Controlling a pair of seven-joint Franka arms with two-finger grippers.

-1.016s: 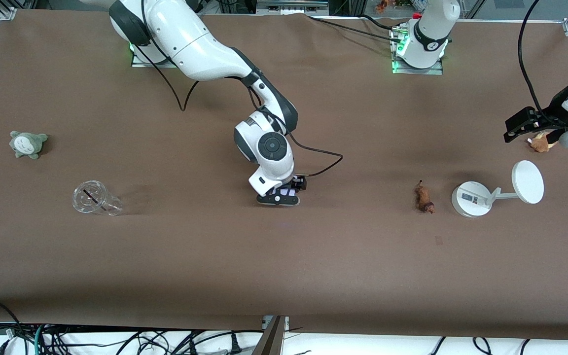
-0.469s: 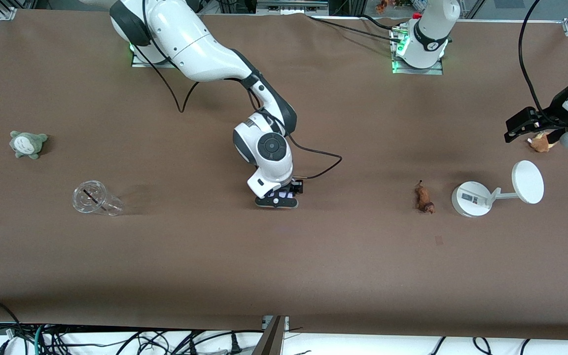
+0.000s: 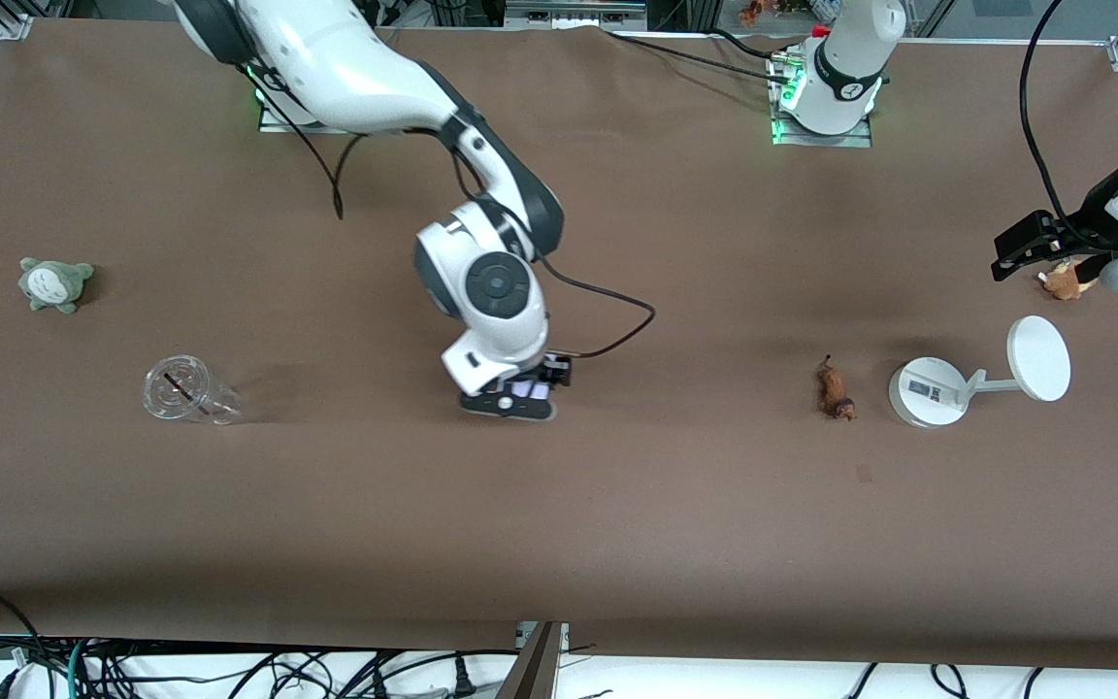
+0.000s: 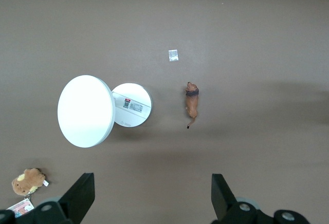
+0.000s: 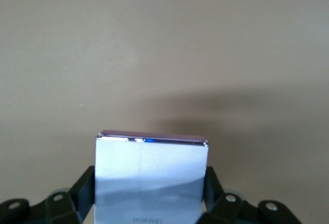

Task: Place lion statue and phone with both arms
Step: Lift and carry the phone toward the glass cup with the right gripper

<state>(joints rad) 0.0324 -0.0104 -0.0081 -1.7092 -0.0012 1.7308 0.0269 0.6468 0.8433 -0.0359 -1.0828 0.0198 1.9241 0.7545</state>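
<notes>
Near the table's middle, the phone (image 3: 524,391) is held in the right gripper (image 3: 512,399), fingers clamped on its two side edges, as the right wrist view shows (image 5: 152,178). It is carried low over bare brown table (image 3: 617,505); contact with the surface cannot be told. The phone's back is turned toward the wrist camera, with one short edge leading away from the gripper and the long axis running along the fingers.

The lion (image 3: 836,388) lies on the table toward the left arm's end, just beside the round base of the white stand (image 3: 928,391), apart from it. It is not gripped. In the left wrist view the lion (image 4: 192,105) is seen lying flat, with the thin dark tail at one end and the head at the other. In the front view its long axis runs roughly nearer-to-farther from the camera.

The left gripper (image 3: 1030,243) hangs over the table edge at the left arm's end, above a small brown plush (image 3: 1063,282). Its fingers (image 4: 79,196) are spread wide and empty.

Judged progress: the phone is in hand but not yet set down; the lion is untouched. Left to do: phone placement, then lion pickup and placement. No target spot is evident.

Also present, well apart toward the right arm's end: a grey-green plush (image 3: 52,282) and a clear cup (image 3: 186,390) on its side.
</notes>
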